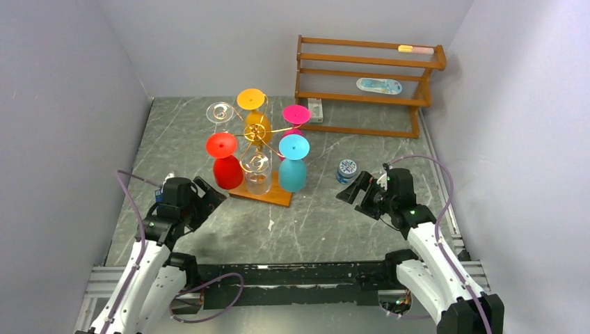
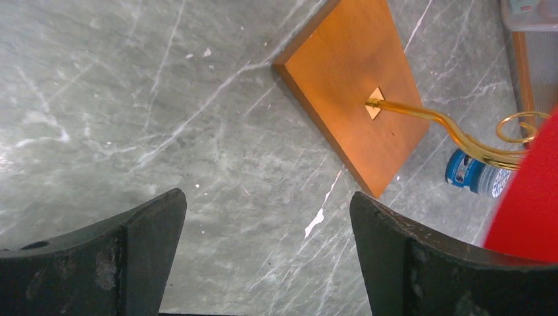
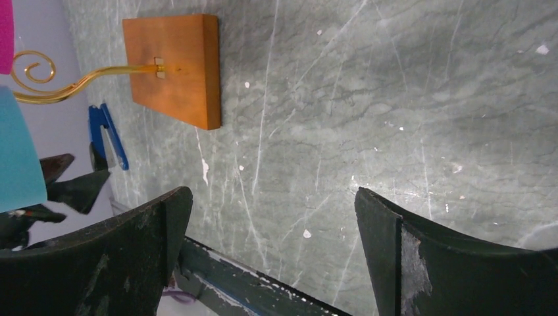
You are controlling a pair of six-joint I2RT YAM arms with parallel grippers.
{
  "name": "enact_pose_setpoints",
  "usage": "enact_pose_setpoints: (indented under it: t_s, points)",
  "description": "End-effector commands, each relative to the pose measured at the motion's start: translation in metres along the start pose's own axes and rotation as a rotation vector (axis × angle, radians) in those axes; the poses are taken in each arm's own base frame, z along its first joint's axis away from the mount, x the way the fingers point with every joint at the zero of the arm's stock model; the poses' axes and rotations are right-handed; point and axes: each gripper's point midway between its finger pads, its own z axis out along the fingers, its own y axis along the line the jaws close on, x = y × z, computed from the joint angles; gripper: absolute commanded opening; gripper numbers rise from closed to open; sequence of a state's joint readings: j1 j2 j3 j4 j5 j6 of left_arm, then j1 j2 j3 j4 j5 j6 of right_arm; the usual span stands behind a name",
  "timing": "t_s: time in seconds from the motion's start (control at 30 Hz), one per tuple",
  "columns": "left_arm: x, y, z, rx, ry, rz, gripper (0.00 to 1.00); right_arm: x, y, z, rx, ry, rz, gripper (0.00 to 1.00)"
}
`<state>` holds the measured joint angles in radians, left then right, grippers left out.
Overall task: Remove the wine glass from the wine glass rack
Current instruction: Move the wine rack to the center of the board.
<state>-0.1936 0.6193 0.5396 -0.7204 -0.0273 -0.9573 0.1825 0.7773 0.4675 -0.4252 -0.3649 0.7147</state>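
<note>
The gold wire wine glass rack (image 1: 256, 132) stands on its orange-brown wooden base (image 1: 275, 197) mid-table. Several glasses hang upside down on it: red (image 1: 227, 172), blue (image 1: 292, 174), yellow (image 1: 255, 124), pink (image 1: 295, 120) and two clear ones (image 1: 257, 177) (image 1: 221, 115). My left gripper (image 1: 210, 195) is open and empty, just left of the red glass. My right gripper (image 1: 353, 193) is open and empty, right of the blue glass. The base shows in the left wrist view (image 2: 355, 85) and the right wrist view (image 3: 174, 66).
A brown slatted wooden shelf (image 1: 369, 76) stands at the back right with small items on it. A small blue-and-white jar (image 1: 346, 170) sits near my right gripper. Grey walls close in on both sides and the back.
</note>
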Motion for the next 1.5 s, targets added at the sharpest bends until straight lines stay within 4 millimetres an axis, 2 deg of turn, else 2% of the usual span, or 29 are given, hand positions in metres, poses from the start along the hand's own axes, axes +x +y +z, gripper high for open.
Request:
enact_pose_setpoints:
  t_s: [0.0,0.13,0.37,0.43,0.53,0.63,0.8,0.93,1.0,1.13,1.47]
  points:
    - [0.017,-0.010,0.012,0.097,0.056,-0.069,1.00,0.002,0.010,0.001,-0.060,0.014,0.020,1.00]
    - [0.026,-0.012,0.027,0.133,0.082,-0.119,1.00,0.001,0.016,0.000,-0.088,0.014,0.018,1.00]
    - [0.025,-0.021,0.052,0.209,0.058,-0.184,1.00,0.002,0.017,0.000,-0.085,0.029,0.015,1.00]
    - [0.027,-0.024,0.060,0.241,0.062,-0.190,0.90,0.000,0.017,-0.001,-0.079,0.025,0.012,1.00]
    - [0.033,-0.022,0.072,0.226,0.075,-0.187,0.88,-0.003,0.020,-0.003,-0.076,0.020,0.004,1.00]
    - [0.032,-0.033,0.080,0.292,0.053,-0.201,0.82,-0.005,0.023,-0.004,-0.084,0.014,0.008,1.00]
    - [0.035,-0.040,0.090,0.318,0.025,-0.212,0.76,-0.006,0.026,-0.003,-0.102,0.019,0.025,1.00]
    - [0.051,-0.039,0.098,0.309,0.053,-0.226,0.72,-0.007,0.029,-0.002,-0.111,0.020,0.026,1.00]
    - [0.059,-0.037,0.101,0.301,0.059,-0.233,0.70,-0.004,0.035,0.000,-0.151,0.039,0.033,1.00]
    - [0.076,-0.041,0.105,0.303,0.077,-0.255,0.66,0.005,0.033,0.004,-0.174,0.074,0.057,1.00]
    - [0.106,-0.057,0.115,0.329,0.063,-0.356,0.69,0.014,0.024,0.007,-0.148,0.104,0.065,1.00]
